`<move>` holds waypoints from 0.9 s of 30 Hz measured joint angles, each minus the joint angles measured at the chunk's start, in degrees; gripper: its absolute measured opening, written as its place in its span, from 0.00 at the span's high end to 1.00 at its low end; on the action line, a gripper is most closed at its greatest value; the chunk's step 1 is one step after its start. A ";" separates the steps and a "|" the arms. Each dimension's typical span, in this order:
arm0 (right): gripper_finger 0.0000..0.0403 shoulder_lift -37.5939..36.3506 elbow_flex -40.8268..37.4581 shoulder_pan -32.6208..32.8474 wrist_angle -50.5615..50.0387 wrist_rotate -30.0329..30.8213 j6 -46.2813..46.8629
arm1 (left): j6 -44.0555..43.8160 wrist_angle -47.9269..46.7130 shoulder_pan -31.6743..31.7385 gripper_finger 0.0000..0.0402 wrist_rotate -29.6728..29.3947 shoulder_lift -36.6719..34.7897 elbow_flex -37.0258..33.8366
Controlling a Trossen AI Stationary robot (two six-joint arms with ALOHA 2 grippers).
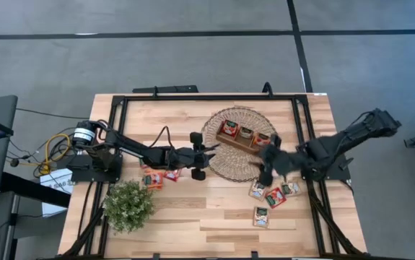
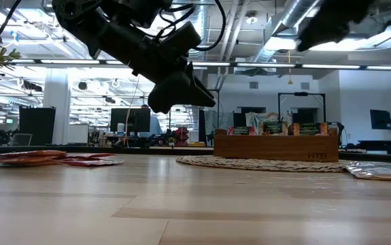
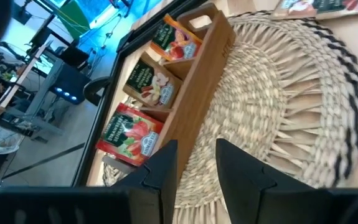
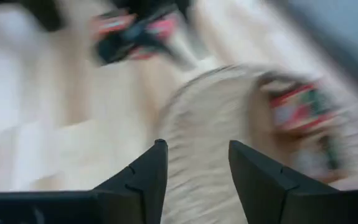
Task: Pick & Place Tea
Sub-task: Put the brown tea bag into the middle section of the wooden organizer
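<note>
The tea sachets lie flat in two groups: red and orange ones (image 1: 156, 177) by the plant, and red and beige ones (image 1: 268, 196) just below the mat's right side. Three more stand in the wooden tray (image 1: 245, 135), which rests on a round woven mat (image 1: 229, 162). My left gripper (image 1: 206, 155) hovers open and empty at the mat's left edge, looking at the tray (image 3: 197, 68) and its sachets (image 3: 129, 134). My right gripper (image 1: 268, 165) is open and empty above the mat's right edge (image 4: 197, 162). The low view shows both grippers raised off the table.
A bushy potted plant (image 1: 128, 204) stands at the near left of the table. Black frame rails (image 1: 301, 130) run along the table's sides. Bare wood lies between the plant and the right sachets. Cables and a spool (image 1: 84, 135) sit at the left arm's base.
</note>
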 joint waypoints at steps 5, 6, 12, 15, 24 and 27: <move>0.63 0.00 -3.37 9.77 0.41 -6.12 17.22 | 0.00 -0.42 -1.06 0.75 3.96 0.00 0.00; 0.63 0.00 -4.63 11.07 0.51 -6.50 21.42 | -0.01 -0.46 -1.22 0.76 6.21 0.00 0.00; 0.55 -0.02 -14.83 13.08 0.85 -13.17 43.33 | -0.02 -0.45 -1.91 0.81 19.33 0.00 0.00; 0.48 -0.07 -19.33 11.23 1.54 -16.32 50.62 | 0.00 -0.42 -2.36 0.84 22.73 0.00 0.00; 0.41 -0.07 -22.99 2.41 4.11 -21.28 53.39 | 0.04 0.53 -3.24 0.90 28.39 0.02 0.00; 0.42 -0.07 -22.99 0.18 4.42 -24.66 51.85 | -0.05 1.40 -3.38 0.91 34.23 0.04 0.00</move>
